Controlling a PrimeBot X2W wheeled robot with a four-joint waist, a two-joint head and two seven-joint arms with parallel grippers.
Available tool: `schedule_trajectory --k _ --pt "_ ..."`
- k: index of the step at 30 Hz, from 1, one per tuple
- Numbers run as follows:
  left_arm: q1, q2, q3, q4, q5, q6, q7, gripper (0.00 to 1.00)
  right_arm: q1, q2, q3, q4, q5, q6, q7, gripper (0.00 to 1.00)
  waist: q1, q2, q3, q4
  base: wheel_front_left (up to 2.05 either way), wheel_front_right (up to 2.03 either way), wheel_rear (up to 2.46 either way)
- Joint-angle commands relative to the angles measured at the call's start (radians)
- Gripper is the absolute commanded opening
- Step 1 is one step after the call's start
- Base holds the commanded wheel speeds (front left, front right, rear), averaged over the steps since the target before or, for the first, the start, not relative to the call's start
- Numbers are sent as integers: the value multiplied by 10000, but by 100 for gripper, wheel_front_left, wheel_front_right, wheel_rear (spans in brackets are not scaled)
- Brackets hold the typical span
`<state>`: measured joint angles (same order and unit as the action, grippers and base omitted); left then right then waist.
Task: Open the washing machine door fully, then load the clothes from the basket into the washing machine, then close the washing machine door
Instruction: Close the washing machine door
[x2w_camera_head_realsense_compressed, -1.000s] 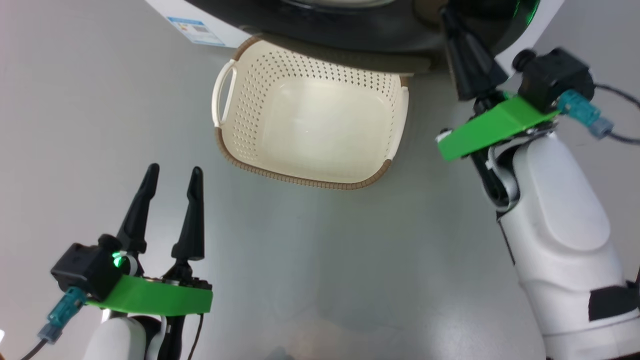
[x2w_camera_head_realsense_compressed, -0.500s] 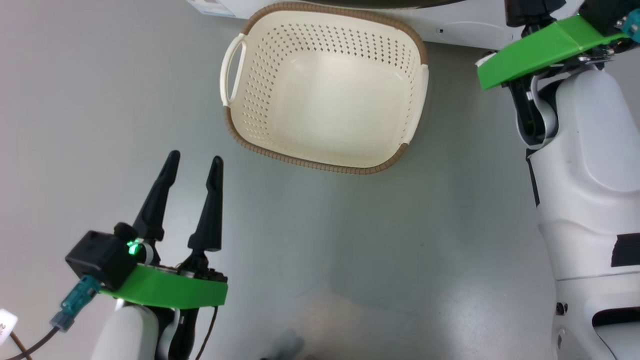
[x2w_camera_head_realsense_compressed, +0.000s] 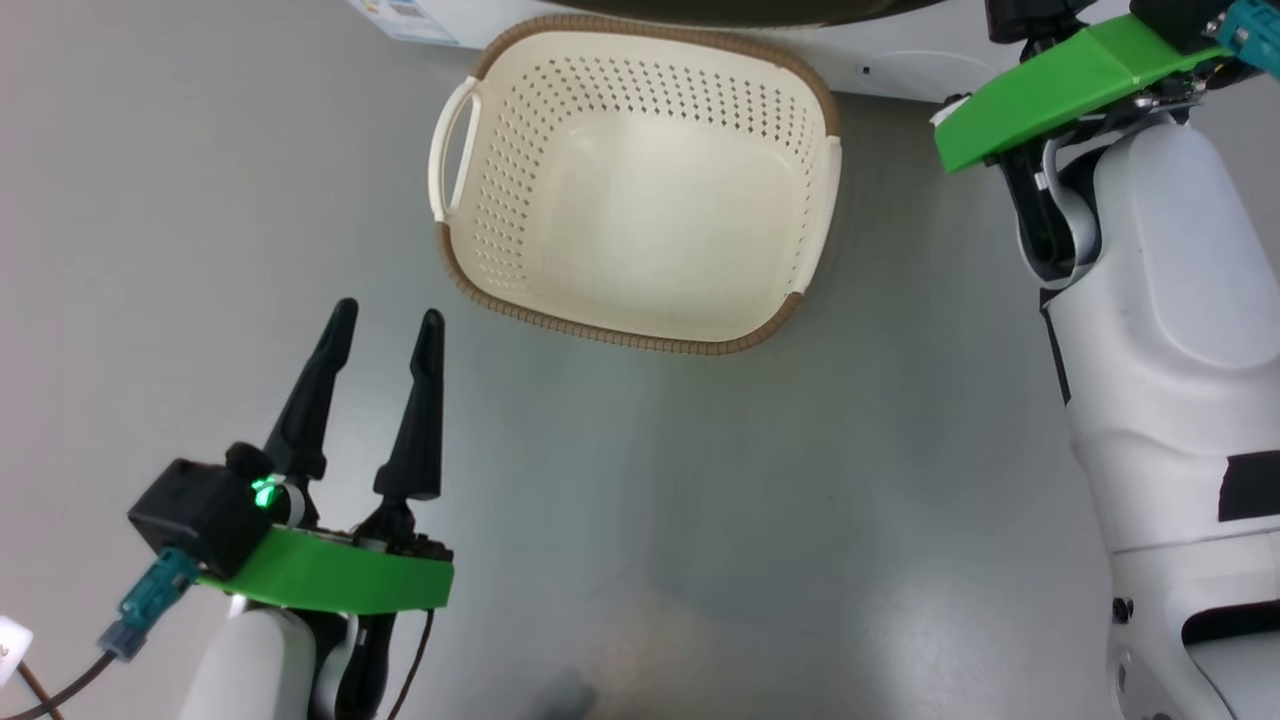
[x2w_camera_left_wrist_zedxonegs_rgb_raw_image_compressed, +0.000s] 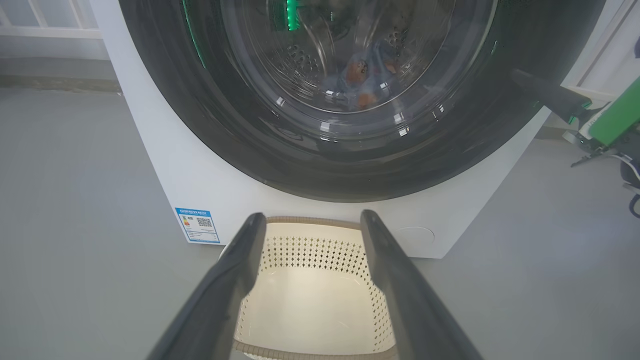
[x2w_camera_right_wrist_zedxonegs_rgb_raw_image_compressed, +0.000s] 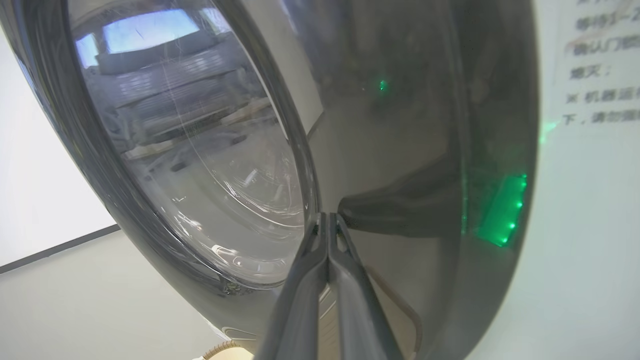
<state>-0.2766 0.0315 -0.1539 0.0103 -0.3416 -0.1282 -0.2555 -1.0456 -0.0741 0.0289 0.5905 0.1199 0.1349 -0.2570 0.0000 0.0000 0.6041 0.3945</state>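
Gripper check, head view: left gripper at 8 o'clock, both dark fingers spread apart, tips aimed at 12, over the grey floor. The basket sits at 12, near those fingertips but apart, cream bottom showing. White washing machine base runs along the top edge, just behind the basket. Blue label at 11. Right forearm at 3, green mount at 1.

Left wrist view: left gripper fingers rise from 6, wide apart, framing the basket at 6. The door takes 12 with its glossy black ring and lies against the washing machine front; latched or not, cannot tell. The clothes, light blue with orange patches, are inside the drum, seen through the glass window. Right gripper at 3, its tip at the door's outer edge. Round cap at 5, label at 8.

Right wrist view: right gripper fingers pressed together, pinching nothing I can make out. The tips at centre meet their own reflection on the door's black ring, so this looks like contact. Glass window bulges at 9 to 10, just beside the tips. A sliver of basket rim shows at 7. Green glints on the door at 3 to 4. White washing machine front with printed text at 2.
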Motion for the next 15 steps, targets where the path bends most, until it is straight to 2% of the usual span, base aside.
schedule_trajectory --k 1,15 --pt "-92 227 397 -182 -37 -25 -63 100 187 239 251 -275 142 -42 -47 0 0 0 -147 -128 0 0 0" --pt "152 518 918 -212 140 -25 -63 100 2510 239 1349 -1234 1273 -42 -47 0 0 0 -1066 -1147 0 0 0"
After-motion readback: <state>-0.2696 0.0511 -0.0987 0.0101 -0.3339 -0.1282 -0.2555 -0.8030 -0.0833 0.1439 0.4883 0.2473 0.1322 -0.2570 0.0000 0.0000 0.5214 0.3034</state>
